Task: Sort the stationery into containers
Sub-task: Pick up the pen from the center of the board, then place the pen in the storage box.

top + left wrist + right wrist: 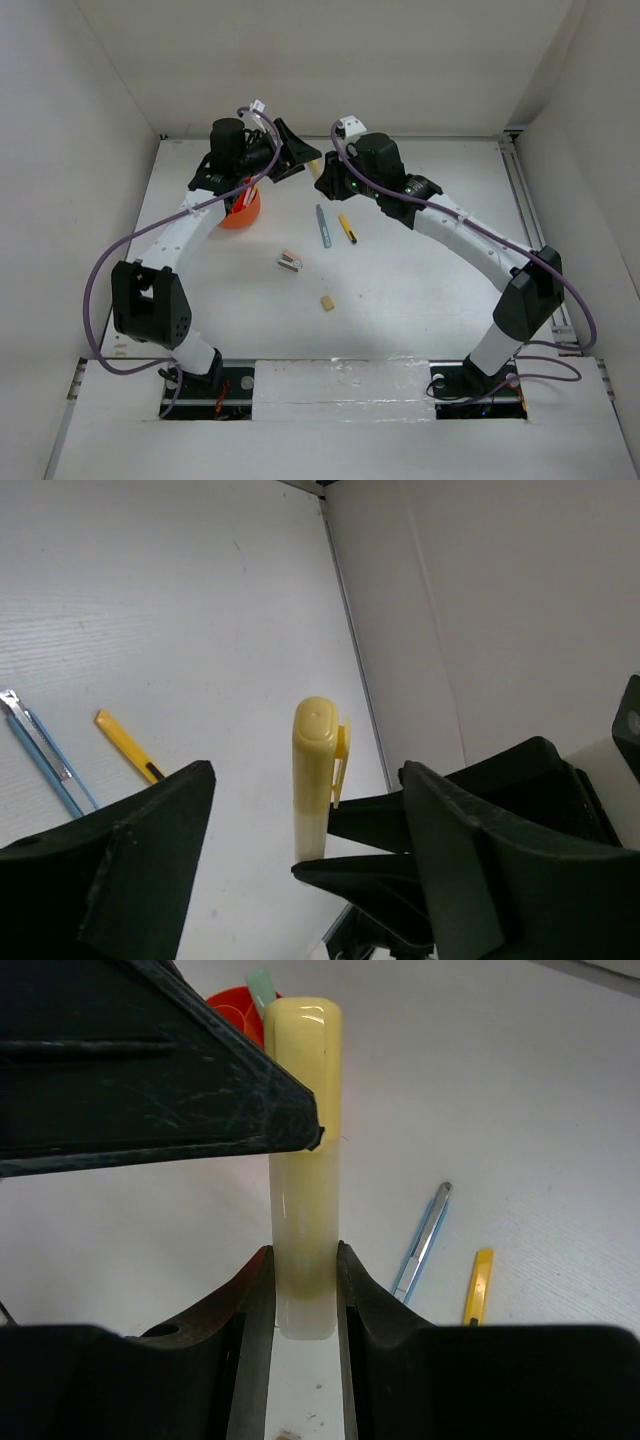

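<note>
— So, where is the pale yellow marker [305,1110]?

— Up off the worktop [420,290], at the far middle. The right gripper [305,1260] is clenched on its lower end, one finger pressed to each side, and the marker stands straight out beyond the fingertips.

— And the left gripper [300,157]?

— Released, with its jaws spread wide. In the left wrist view the marker's capped end, clip and all, stands in the gap between the two black fingers [120,860] and touches neither. The two grippers meet nose to nose there.

— What about the orange cup [240,212]?

— It sits on the worktop at the far left, partly hidden under the left arm. Something pale green [262,985] pokes up from it in the right wrist view; I cannot tell which compartment it is in.

— What lies loose?

— A grey-blue utility knife and a yellow utility knife lie side by side, close but apart, just nearer than the grippers. The pink-grey block [290,261] is nearer again and a little left. The tan eraser [327,303] is nearest of all, well apart from the cup.
</note>
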You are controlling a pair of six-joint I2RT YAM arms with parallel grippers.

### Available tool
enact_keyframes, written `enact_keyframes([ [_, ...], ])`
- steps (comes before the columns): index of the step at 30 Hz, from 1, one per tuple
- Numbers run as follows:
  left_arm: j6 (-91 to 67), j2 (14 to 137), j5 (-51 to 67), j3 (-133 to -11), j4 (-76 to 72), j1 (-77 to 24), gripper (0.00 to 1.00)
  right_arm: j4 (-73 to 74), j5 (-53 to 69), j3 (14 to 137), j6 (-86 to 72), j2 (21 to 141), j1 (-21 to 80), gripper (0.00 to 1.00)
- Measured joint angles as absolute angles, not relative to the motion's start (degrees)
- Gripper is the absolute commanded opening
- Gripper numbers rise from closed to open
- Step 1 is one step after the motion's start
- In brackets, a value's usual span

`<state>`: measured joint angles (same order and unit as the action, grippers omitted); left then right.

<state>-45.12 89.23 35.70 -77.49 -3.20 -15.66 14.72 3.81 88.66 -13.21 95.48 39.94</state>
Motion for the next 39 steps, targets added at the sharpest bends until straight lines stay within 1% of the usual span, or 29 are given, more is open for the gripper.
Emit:
enact_keyframes([
  [2,-45.3,89.67,35.83,-77.38,-3.62,-15.66,0.64,14.33,4.19,88.66,-13.32,95.48,39.99,0.0],
  [3,-45.34,89.89,35.9,-77.38,-3.73,-15.66,0.59,14.2,4.4,88.68,-13.5,95.48,40.01,0.0],
  [4,-45.58,90.06,35.97,-77.38,-3.81,-15.66,0.51,14.04,4.6,88.68,-13.56,95.48,40.12,0.0],
  [5,-45.63,90.19,35.99,-77.38,-3.9,-15.66,0.38,13.91,4.82,88.75,-13.72,95.48,40.16,0.0],
  [6,-45.8,90.26,35.99,-77.36,-4.03,-15.66,0.12,13.72,5.02,88.84,-13.76,95.5,40.34,0.0],
  [7,-46.02,90.28,35.97,-77.36,-4.08,-15.66,0.01,13.63,5.02,88.95,-13.82,95.5,40.53,0.0],
  [8,-46.0,90.28,36.42,-77.38,-4.49,-15.66,0.0,13.69,4.97,89.06,-13.93,95.53,40.8,0.04],
  [9,-45.36,90.24,36.27,-77.47,-4.78,-15.68,0.0,13.47,4.86,89.06,-14.02,95.7,40.95,0.32],
  [10,-44.88,90.19,36.1,-77.62,-4.75,-15.7,0.0,13.21,4.84,89.06,-14.15,95.83,40.97,0.52],
  [11,-44.42,90.24,35.81,-77.89,-4.47,-15.7,0.0,12.78,4.93,89.06,-14.48,95.96,40.95,0.7],
  [12,-42.96,90.43,34.76,-78.5,-3.68,-15.7,0.0,12.29,5.48,89.03,-14.61,96.03,40.95,1.0],
  [15,-38.35,92.16,30.7,-82.17,-0.47,-15.66,0.0,10.17,6.37,88.18,-14.22,95.7,41.34,1.0],
  [20,-27.53,96.62,21.96,-92.66,4.49,-14.57,0.0,8.12,6.59,80.34,-13.47,92.36,40.4,1.0],
  [26,-19.53,98.63,13.72,-98.89,5.17,-8.01,0.0,8.38,6.48,69.71,-11.94,88.51,38.26,1.0],
  [32,-16.23,101.27,9.17,-96.77,2.02,-2.28,0.0,8.62,6.46,63.46,-10.79,85.21,37.89,1.0],
  [39,-15.59,101.65,5.1,-88.12,-4.25,-1.54,0.0,8.47,7.55,63.16,-10.24,84.73,37.56,1.0],
])
